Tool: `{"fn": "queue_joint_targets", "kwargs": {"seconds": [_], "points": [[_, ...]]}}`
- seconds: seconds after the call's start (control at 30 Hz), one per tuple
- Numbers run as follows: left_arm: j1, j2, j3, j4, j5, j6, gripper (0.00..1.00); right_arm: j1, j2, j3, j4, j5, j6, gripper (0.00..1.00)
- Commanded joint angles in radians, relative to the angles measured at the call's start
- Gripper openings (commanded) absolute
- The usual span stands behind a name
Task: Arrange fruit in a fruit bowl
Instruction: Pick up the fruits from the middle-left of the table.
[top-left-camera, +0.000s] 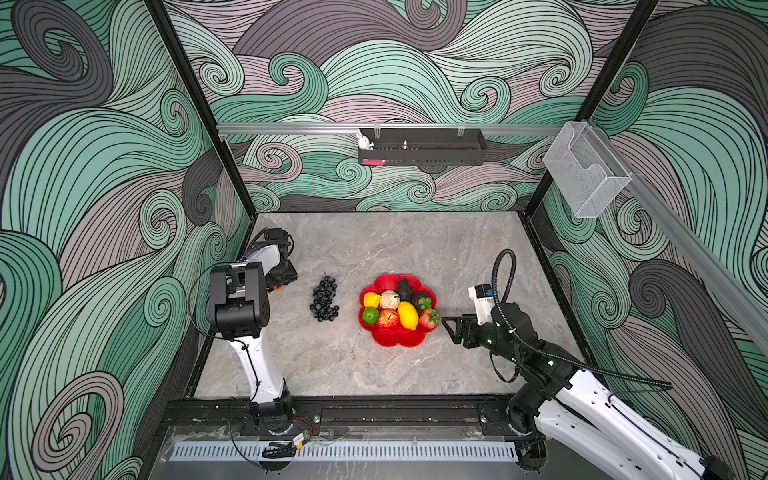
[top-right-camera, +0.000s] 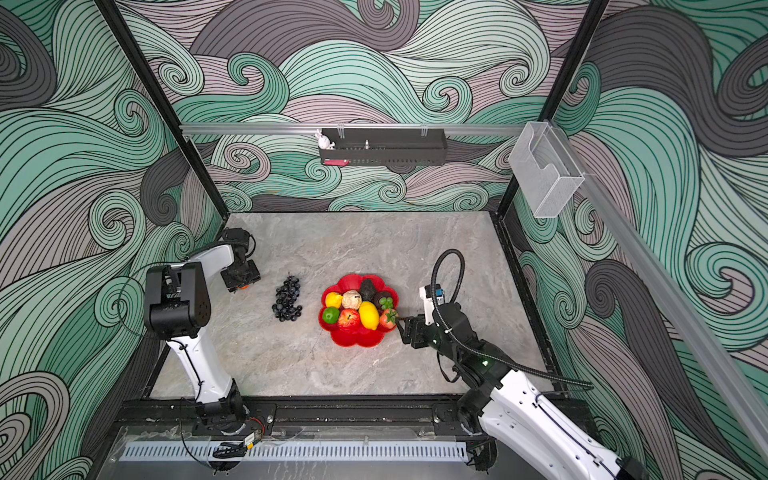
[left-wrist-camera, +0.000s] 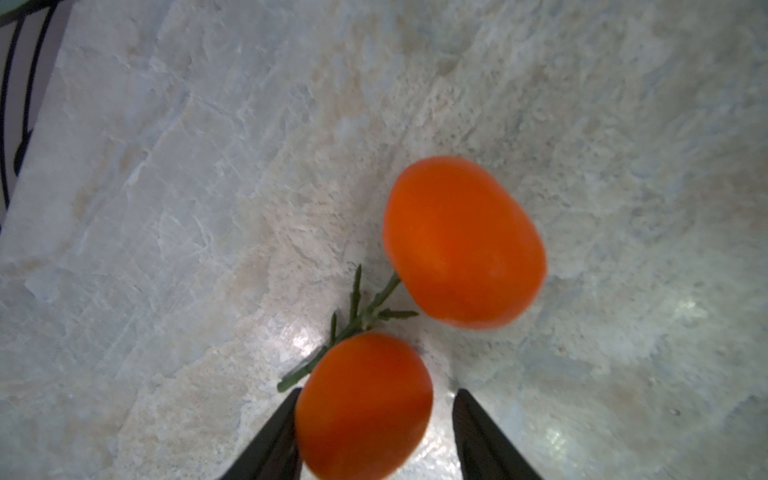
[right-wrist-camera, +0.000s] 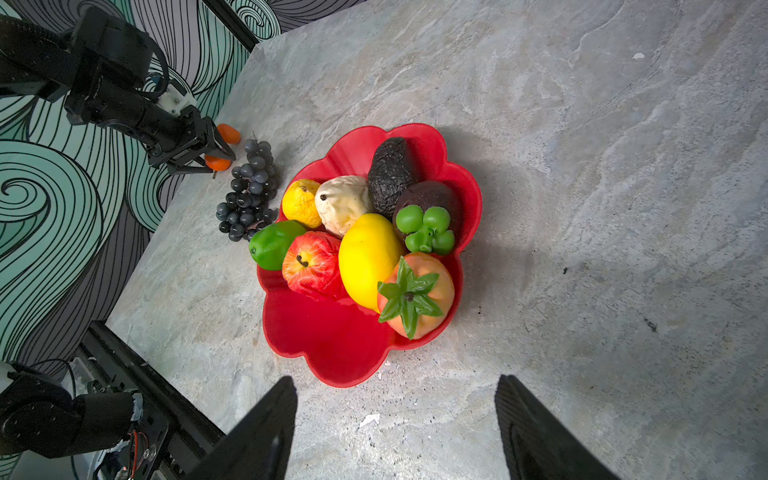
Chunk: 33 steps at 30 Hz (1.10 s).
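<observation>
While grapes (top-left-camera: 325, 298) lay outside, bowl (top-left-camera: 398, 340): red, scalloped; held apple (top-left-camera: 388, 319), lemons (top-left-camera: 408, 315), lime (top-left-camera: 370, 315), tomato (top-left-camera: 429, 318), avocados (top-left-camera: 404, 287).
Left gripper (left-wrist-camera: 376, 392): jaws apart astride an orange (left-wrist-camera: 363, 409) cherry tomato.
Right gripper (right-wrist-camera: 397, 377): jaws apart, empty.

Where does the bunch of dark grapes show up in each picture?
Top view: grape bunch on the table, left of the fruit bowl.
Top view: grape bunch, same place.
Left wrist: not in it.
Right wrist: grape bunch beside the fruit bowl, near the lime.
Shared landmark: the fruit bowl.
</observation>
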Motion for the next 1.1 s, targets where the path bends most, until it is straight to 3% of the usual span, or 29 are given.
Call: {"fn": "queue_joint_targets", "kwargs": {"seconds": [0.0, 0.27, 0.57, 0.7, 0.87, 1.0, 1.07], "points": [[0.011, 0.016, 0.027, -0.042, -0.014, 0.001, 0.53, -0.005, 0.006, -0.009, 0.013, 0.002, -0.007, 0.77], [0.011, -0.004, 0.012, -0.019, 0.019, -0.003, 0.43, -0.007, 0.019, -0.005, 0.015, 0.001, -0.003, 0.77], [-0.030, -0.203, -0.122, 0.092, 0.089, -0.041, 0.39, -0.005, 0.027, 0.008, 0.016, 0.000, 0.005, 0.78], [-0.112, -0.306, -0.174, 0.133, 0.093, -0.043, 0.39, -0.007, 0.038, 0.013, 0.015, -0.007, 0.015, 0.78], [-0.277, -0.410, -0.181, 0.127, 0.045, -0.017, 0.39, -0.006, 0.050, 0.023, 0.049, -0.020, 0.031, 0.78], [-0.384, -0.480, -0.178, 0.140, 0.091, -0.002, 0.39, -0.005, 0.055, 0.030, 0.062, -0.025, 0.051, 0.77], [-0.417, -0.511, -0.174, 0.139, 0.166, -0.045, 0.39, -0.006, 0.059, 0.027, 0.075, -0.028, 0.065, 0.77]]}}
